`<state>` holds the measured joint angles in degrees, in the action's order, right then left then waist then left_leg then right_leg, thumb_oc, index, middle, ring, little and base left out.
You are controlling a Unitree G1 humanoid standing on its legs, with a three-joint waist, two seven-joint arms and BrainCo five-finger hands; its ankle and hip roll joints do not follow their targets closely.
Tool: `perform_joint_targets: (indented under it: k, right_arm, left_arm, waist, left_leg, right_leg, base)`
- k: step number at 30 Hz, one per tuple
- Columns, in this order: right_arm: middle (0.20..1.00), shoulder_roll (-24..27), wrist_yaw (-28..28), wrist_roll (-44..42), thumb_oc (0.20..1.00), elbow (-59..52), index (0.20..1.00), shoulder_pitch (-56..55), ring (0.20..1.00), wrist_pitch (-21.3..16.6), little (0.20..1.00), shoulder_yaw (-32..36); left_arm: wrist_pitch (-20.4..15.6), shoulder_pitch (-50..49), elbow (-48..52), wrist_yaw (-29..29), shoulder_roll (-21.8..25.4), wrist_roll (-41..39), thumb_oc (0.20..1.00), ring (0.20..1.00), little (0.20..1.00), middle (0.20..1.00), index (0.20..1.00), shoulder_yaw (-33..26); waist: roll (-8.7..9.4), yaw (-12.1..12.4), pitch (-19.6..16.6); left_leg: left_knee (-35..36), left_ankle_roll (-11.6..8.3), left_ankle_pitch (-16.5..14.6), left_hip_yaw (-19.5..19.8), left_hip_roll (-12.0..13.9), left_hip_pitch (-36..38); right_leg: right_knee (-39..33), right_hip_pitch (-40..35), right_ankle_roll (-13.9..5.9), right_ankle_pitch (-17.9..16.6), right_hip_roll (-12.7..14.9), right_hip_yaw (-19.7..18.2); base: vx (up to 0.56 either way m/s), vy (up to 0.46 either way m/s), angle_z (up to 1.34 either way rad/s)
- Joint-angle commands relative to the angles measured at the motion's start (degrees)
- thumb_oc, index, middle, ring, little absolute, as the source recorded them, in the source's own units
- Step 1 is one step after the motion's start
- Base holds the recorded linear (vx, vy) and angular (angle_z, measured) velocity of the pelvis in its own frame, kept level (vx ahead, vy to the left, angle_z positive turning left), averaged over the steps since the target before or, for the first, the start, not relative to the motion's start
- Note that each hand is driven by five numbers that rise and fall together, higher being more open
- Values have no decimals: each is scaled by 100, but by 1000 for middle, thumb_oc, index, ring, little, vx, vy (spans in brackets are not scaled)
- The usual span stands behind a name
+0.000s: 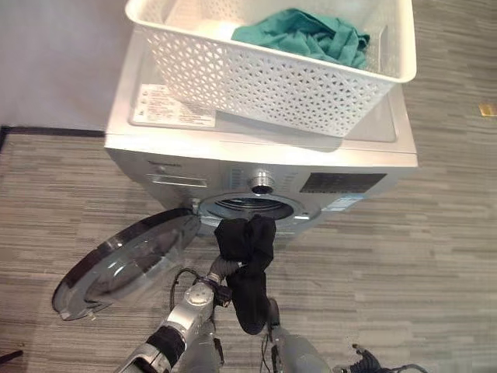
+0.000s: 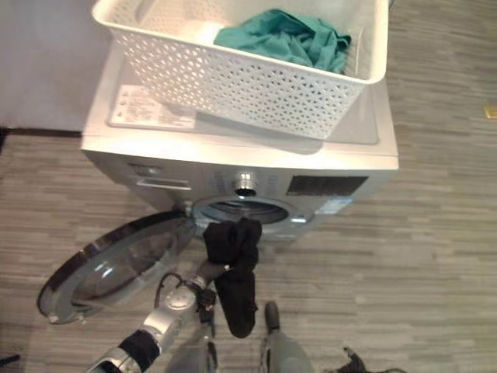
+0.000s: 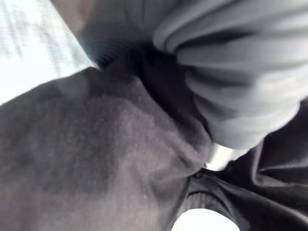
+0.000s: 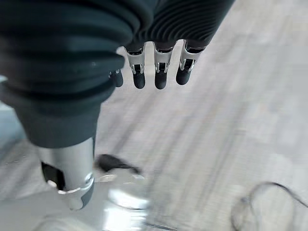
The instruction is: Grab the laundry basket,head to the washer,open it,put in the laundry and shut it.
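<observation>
Dangling limp from left hand (image 1: 225, 268), fingers hidden in cloth: black garment (image 1: 250, 280), crumpled; right hand (image 4: 159, 72) fingers relaxed.

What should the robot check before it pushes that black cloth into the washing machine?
1. Washer door swung open: ok.
2. Round opening free to take the cloth: ok.
3. Black cloth held up at the opening by the left hand: ok, though how its fingers sit under the cloth: cannot tell.
4. Right hand out of the way, fingers relaxed, holding nothing: ok.
5. Basket resting steady on top of the washer: ok.
6. Green cloth in the basket waiting to be loaded: ok.
</observation>
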<state>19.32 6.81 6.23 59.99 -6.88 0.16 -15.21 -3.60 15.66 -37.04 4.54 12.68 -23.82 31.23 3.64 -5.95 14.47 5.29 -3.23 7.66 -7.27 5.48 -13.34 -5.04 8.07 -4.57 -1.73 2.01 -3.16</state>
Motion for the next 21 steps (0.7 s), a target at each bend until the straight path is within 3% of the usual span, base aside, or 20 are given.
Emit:
perform_joint_targets:
  k: [1,7,9,12,18,21]
  right_arm:
    - [1000,18,245,-460,1000,544,1000,-179,1000,54,1000,119]
    - [1000,-73,291,-605,1000,1185,1000,-126,1000,94,1000,231]
    - [1000,-70,298,-633,1000,1342,1000,-17,1000,120,1000,234]
    - [1000,-62,312,-683,1000,1240,1000,122,1000,79,1000,188]
    - [1000,-17,359,-790,1000,891,1000,451,1000,8,1000,16]
    - [1000,31,340,-841,1000,737,1000,591,1000,-3,1000,9]
  left_arm:
    - [-503,482,-25,221,-353,-212,200,200,200,200,200,104]
    - [-601,717,81,297,-333,-509,200,200,200,200,200,40]
    - [-634,820,80,334,-348,-626,200,200,200,200,200,23]
    - [-684,988,90,396,-330,-722,200,200,200,200,200,-31]
    - [-722,1053,395,455,-180,-838,200,200,200,200,200,-91]
    - [-685,865,688,362,-52,-850,200,200,200,200,200,-150]
  waist:
    - [25,-76,-85]
    - [95,-156,92]
    - [52,-176,176]
    - [51,-173,257]
    - [38,-81,400]
    - [81,-10,453]
  left_leg:
    - [-29,-21,-352,-235,207,-101]
    - [-29,6,-361,-368,217,-119]
    - [-37,13,-521,-329,163,-107]
    - [-29,31,-349,-304,121,-286]
    - [-164,57,-425,56,-34,-489]
    - [-755,119,-744,325,-214,-690]
  right_leg:
    - [4,499,-52,55,-168,-83]
    - [108,724,-61,-29,-170,-248]
    - [127,777,-103,55,-133,-281]
    - [178,1013,-94,-66,-136,-345]
    - [208,1147,-106,-60,-75,-374]
    - [222,1116,-134,-92,20,-489]
  base:
    - [-27,-1,-27]
    - [-35,18,-30]
    - [26,80,-27]
    - [-118,-8,-23]
    - [-15,32,-3]
    - [-4,96,0]
